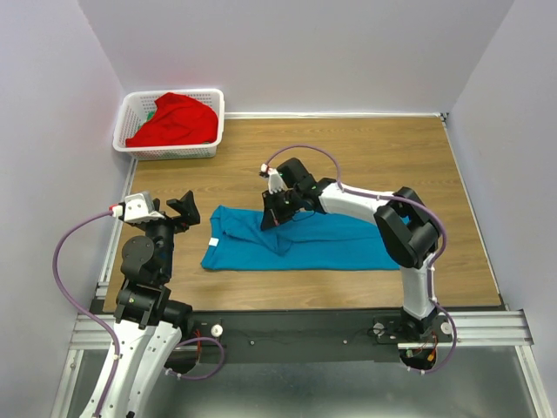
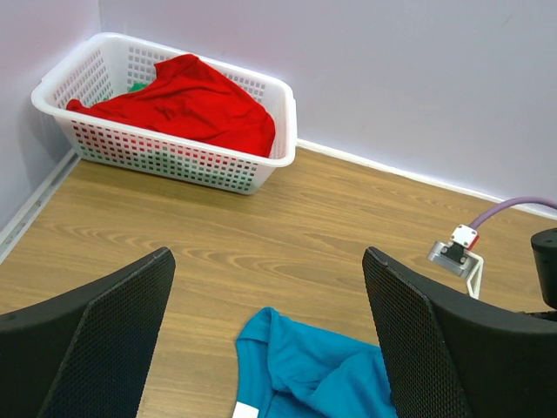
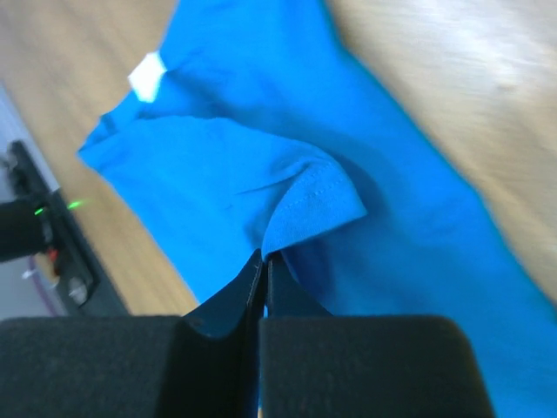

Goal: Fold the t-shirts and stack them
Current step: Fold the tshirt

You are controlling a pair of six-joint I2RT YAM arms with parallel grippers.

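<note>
Nearest, on the left, the left gripper [image 1: 183, 212] hovers above the table [image 1: 383, 157]. Its jaws are spread wide with nothing between them, and it sits just off the left end of the teal shirt [image 1: 322, 244]. That shirt lies across the middle of the table, closer to the near edge than the far one, with its long axis running left to right. Its left end, where the neck label shows, is bunched and partly doubled over. The right part lies smoother and passes under the right arm. The right gripper [image 1: 271, 216] sits low over the shirt's left third, toward its far edge, with its jaws pressed together. In the wrist view a stitched edge of a raised fold runs straight into the fingertips, so I judge it to be pinching the cloth there. The coming move turns on this: the pinch is near the left end, and most of the cloth trails away to the gripper's right and nearward. A fold would probably carry that pinch along or across the long axis. The left arm is the one nearer the loose left end and is free to take it. In the far left corner, well apart, the red shirt [image 1: 174, 117] lies heaped in the basket [image 1: 165, 152], not yet folded.
</note>
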